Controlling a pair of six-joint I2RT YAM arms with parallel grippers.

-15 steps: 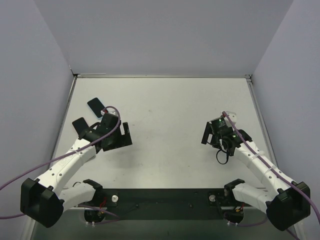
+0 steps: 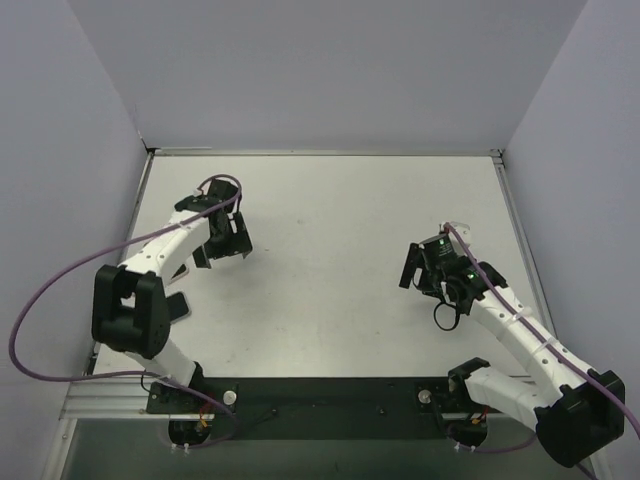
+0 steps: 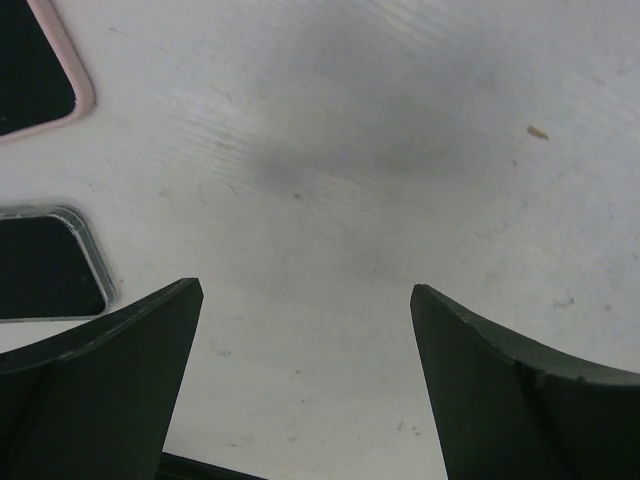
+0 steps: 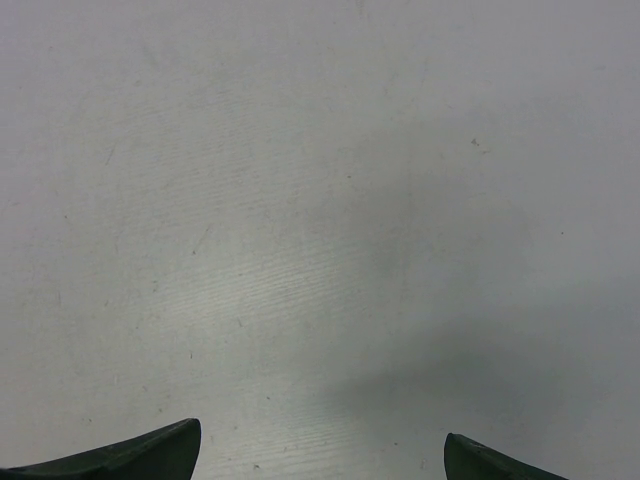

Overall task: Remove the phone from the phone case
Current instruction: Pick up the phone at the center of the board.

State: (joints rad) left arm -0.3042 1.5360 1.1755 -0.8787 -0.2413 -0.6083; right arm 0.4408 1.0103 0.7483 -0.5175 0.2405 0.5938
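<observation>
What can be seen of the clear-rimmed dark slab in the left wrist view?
Only two rounded corners of the clear-rimmed slab show, at the frame's left edge. Its face is flat, black and glossy, bordered by a thin translucent rim that looks like soft plastic. It lies flat on the white table, apart from a pink-rimmed slab above it in the picture. Nothing visibly touches it.

On the pale, lightly scuffed desk (image 3: 350, 180) lie a pink-edged dark slab (image 3: 30, 60) and, near it, a clear-edged dark slab (image 3: 45, 265).
</observation>
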